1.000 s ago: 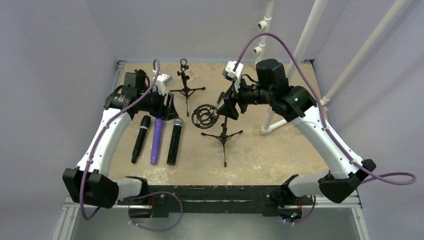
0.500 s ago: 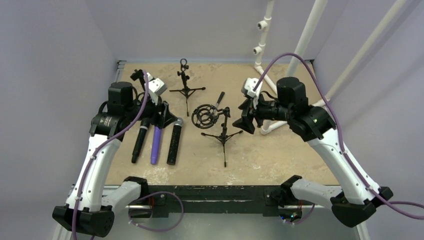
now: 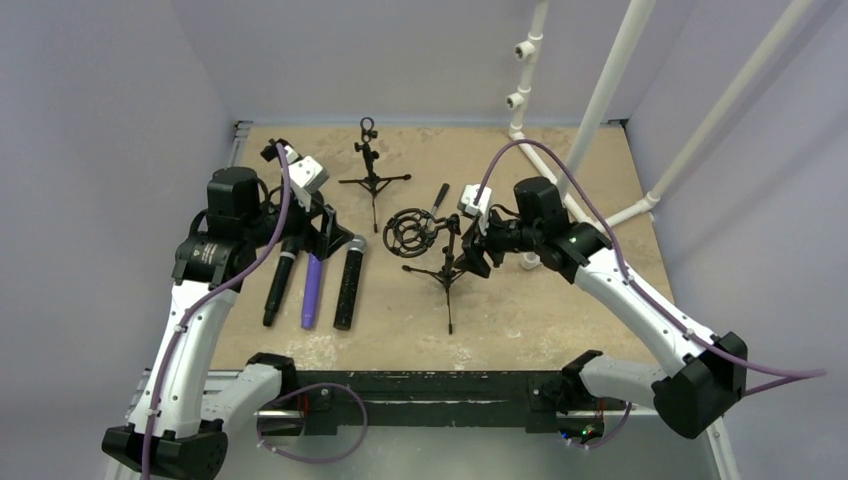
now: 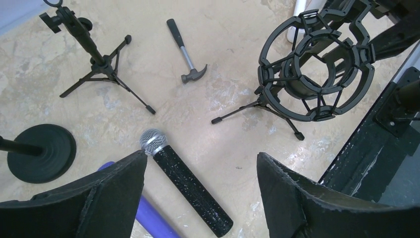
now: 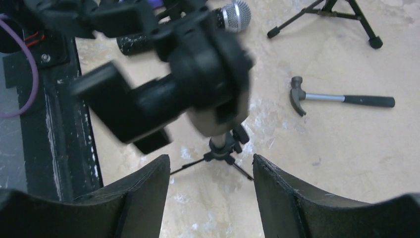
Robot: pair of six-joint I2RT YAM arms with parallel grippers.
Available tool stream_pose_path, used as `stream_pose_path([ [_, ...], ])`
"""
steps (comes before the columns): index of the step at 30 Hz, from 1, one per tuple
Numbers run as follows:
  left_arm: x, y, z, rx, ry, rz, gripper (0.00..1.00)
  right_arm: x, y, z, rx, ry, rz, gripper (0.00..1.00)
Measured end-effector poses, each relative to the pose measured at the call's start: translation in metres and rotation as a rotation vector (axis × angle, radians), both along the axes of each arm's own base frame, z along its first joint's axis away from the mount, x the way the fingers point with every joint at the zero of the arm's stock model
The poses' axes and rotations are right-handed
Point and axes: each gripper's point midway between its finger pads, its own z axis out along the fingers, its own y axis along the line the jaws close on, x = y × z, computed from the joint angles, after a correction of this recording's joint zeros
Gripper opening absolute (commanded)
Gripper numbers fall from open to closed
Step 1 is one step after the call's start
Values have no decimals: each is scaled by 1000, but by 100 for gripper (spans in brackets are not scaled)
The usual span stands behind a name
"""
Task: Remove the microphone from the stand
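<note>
Top external view shows the mount (image 3: 408, 231) on the middle stand (image 3: 447, 275) with its ring bare. Three mics lie flat, side by side, on the table (image 3: 560, 310): the black mic (image 3: 281, 280), the purple mic (image 3: 314, 285) and the grille mic (image 3: 350, 285). No mic sits in any holder that shows, so I judge the removal done. The right gripper is still closing in on the middle stand. Which of the three came from the mount cannot be told.

The left gripper (image 4: 200, 166) hangs with its fingers spread wide and nothing between them. The grille mic lies directly below the gap, apart from both pads, and the purple mic peeps out beside one finger. Ahead of this gripper are the hammer (image 4: 182, 52) and the far stand (image 4: 96, 54). A round base (image 4: 42, 151) sits off to one side and the mount to the other. Room is open above and behind it.

The right gripper (image 5: 210, 163) is likewise spread and empty, just beside the stand's post, with the tripod feet below its gap. The blurred black block close over its fingers in the right wrist view is probably the stand's head; contact cannot be judged. That head and the legs crowd it in front, and the pipes (image 3: 600, 100) stand behind it. The freest way out looks to be sideways over bare table toward the rail (image 3: 430, 385).
</note>
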Motion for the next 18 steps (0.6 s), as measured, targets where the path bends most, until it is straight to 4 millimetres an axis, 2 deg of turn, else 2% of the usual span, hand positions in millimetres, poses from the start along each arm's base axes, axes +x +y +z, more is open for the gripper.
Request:
stream_pose_path([
  [5,-3,2,1,1,-20,5,82,21,17,2,88,-33,18,56],
  [8,-2,2,0,4,-21,7,83,27,26,6,145,-61,42,50],
  [10,-3,2,-2,6,-19,7,83,28,31,6,171,-67,59,42],
  [14,-3,2,-7,8,-18,5,85,27,39,2,214,-58,93,19],
  [18,-2,-1,-7,-3,-31,-11,85,25,45,8,252,-51,116,0],
])
